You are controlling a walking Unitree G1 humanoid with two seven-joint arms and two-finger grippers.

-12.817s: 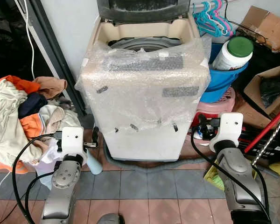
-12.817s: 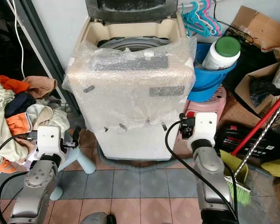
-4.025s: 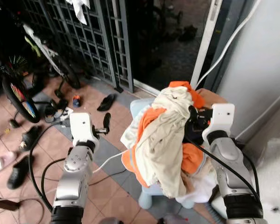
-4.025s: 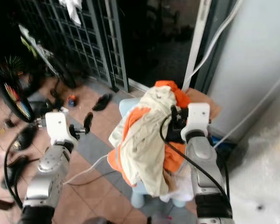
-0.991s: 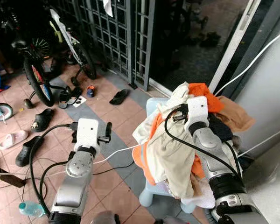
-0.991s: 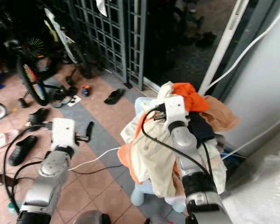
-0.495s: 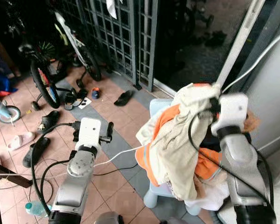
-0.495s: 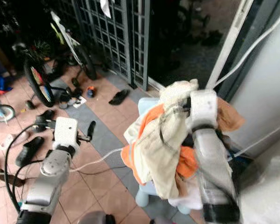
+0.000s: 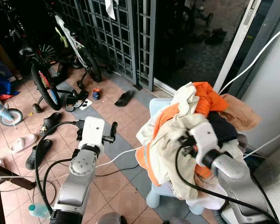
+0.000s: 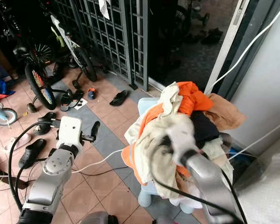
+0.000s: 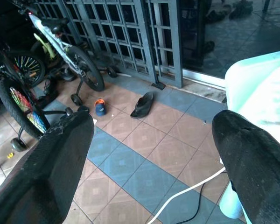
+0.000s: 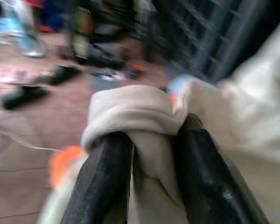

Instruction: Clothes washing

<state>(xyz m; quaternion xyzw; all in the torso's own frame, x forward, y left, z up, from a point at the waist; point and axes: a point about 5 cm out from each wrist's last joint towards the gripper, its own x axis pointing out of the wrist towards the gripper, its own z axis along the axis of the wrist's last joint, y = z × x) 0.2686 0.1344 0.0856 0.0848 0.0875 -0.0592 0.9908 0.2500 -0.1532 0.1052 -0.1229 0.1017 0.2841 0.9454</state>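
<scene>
A heap of clothes, orange, cream, tan and dark, is piled on a light blue plastic stool. My right gripper is shut on a fold of cream cloth at the near side of the heap, where the cream garment hangs down. The cloth bulges over both black fingers. My left gripper is open and holds nothing. It hangs over the tiled floor to the left of the stool, its two fingers apart from the clothes.
A metal grille gate and a bicycle stand at the back left. Sandals and shoes lie on the tiles. A white cable runs across the floor. A water bottle lies near my left side. A white wall stands right.
My right arm has moved from the top of the heap to its near side and closed on cream cloth. The left arm has barely moved.
</scene>
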